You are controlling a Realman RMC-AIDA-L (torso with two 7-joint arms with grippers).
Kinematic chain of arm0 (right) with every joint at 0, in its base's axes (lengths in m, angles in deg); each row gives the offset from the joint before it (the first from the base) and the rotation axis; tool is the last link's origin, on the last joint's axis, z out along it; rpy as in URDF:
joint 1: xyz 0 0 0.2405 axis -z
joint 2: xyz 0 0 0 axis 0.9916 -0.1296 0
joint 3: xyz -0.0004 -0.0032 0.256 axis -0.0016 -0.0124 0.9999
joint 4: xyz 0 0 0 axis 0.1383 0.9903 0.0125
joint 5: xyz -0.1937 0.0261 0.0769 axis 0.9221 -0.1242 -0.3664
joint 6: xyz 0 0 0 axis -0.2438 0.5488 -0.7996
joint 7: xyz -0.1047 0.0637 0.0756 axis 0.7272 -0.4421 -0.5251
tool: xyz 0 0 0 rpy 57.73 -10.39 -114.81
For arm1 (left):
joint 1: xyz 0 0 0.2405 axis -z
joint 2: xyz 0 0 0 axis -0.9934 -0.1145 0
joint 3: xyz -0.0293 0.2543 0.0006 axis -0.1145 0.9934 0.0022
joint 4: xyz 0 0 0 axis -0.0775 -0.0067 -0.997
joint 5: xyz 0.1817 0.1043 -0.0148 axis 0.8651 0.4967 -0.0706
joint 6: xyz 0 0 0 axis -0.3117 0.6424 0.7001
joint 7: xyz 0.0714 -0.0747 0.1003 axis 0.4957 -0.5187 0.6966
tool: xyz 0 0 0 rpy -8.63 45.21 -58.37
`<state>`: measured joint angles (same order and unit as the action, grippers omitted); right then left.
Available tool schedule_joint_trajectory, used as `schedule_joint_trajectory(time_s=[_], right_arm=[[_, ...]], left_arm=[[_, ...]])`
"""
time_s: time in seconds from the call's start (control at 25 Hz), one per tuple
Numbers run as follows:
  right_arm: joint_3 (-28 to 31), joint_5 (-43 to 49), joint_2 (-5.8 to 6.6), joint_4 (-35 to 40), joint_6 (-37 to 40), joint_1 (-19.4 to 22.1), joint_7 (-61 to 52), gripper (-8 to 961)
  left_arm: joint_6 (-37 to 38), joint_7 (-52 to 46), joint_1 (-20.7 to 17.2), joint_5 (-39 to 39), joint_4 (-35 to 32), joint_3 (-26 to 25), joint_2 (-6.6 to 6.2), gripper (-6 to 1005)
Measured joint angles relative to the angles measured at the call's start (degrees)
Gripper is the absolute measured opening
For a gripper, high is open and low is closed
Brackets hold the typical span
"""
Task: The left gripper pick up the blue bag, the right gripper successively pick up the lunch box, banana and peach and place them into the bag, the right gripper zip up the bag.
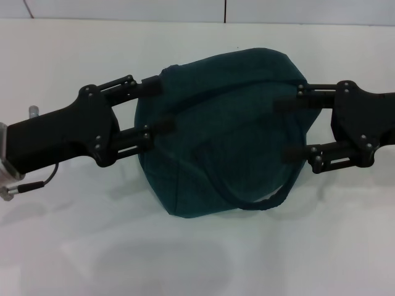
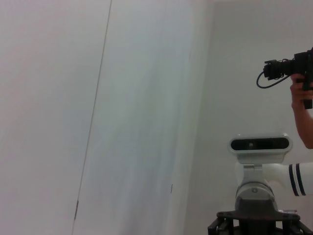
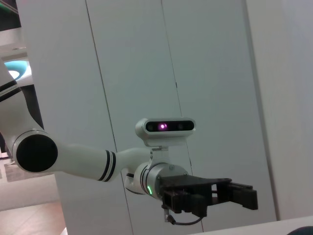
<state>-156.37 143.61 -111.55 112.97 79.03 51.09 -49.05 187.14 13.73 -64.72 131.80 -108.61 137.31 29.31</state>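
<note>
Bag: the blue bag (image 1: 222,132) lies between the spread left claw (image 1: 157,108) and spread right claw (image 1: 290,129), contents apparently hidden.

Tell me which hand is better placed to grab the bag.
Left, probably. The left hand is open with the side edge of the bag between its fingers. The right hand, also open, reaches over the opposite side, so it is a close call.

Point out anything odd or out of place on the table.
The blue bag lies slumped on the table, one rope handle trailing off its near edge. Both end effectors, left and right, flank it, open. No food is visible.
</note>
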Motion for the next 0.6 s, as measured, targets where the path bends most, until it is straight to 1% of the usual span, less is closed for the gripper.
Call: schedule_joint_trajectory(time_s=[0.6], right_arm=[[0.0,0.0,-0.08,-0.5,0.0,0.1,0.0,802]], left_arm=[[0.0,0.0,0.2,0.1,0.0,0.6,0.00,684]])
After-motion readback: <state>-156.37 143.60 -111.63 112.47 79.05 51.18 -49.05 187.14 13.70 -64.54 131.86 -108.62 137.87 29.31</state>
